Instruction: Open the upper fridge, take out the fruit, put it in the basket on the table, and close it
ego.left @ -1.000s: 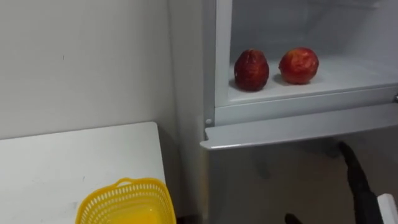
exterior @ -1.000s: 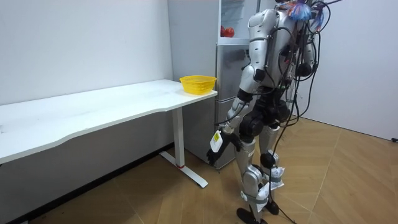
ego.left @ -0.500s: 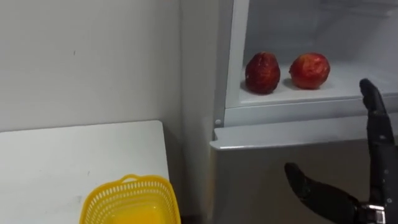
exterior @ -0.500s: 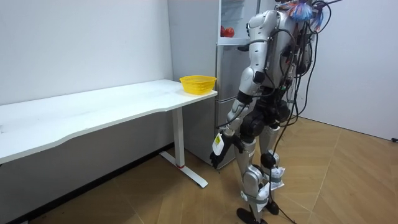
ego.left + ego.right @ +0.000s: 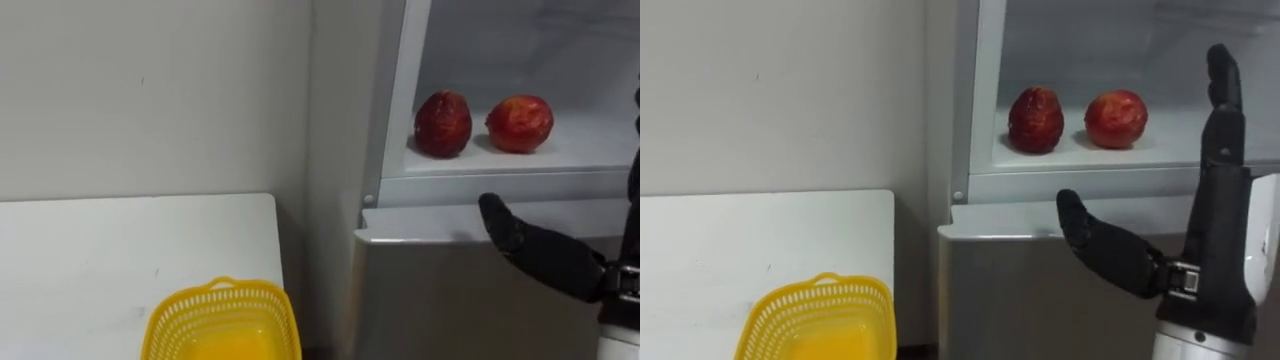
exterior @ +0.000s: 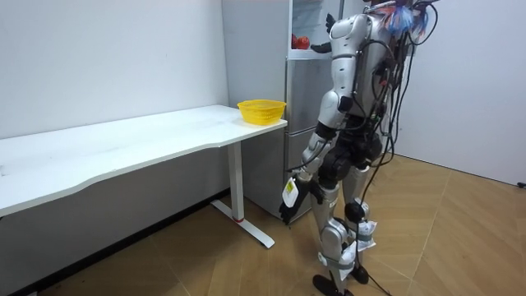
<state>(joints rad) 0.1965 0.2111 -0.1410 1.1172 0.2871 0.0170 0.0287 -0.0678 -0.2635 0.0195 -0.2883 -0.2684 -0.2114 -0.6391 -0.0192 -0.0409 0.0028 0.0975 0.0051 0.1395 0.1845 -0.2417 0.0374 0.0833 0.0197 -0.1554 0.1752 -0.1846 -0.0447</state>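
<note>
Open air lies between my right hand [image 5: 1215,240] and the shelf [image 5: 1160,150]. The shelf's front lip stands across the way; apples [image 5: 1116,118] fill its left, bare room lies right.

The right hand [image 5: 1215,230] has come up. A second ago only a fingertip showed below the ledge of the open upper fridge compartment [image 5: 1090,180]. Now the whole hand stands before it, fingers straight and pointing up, tips level with the red fruits [image 5: 1036,120], thumb spread out to the side. The head camera has swung a little too, so the fridge shows further right in the left eye view
</note>
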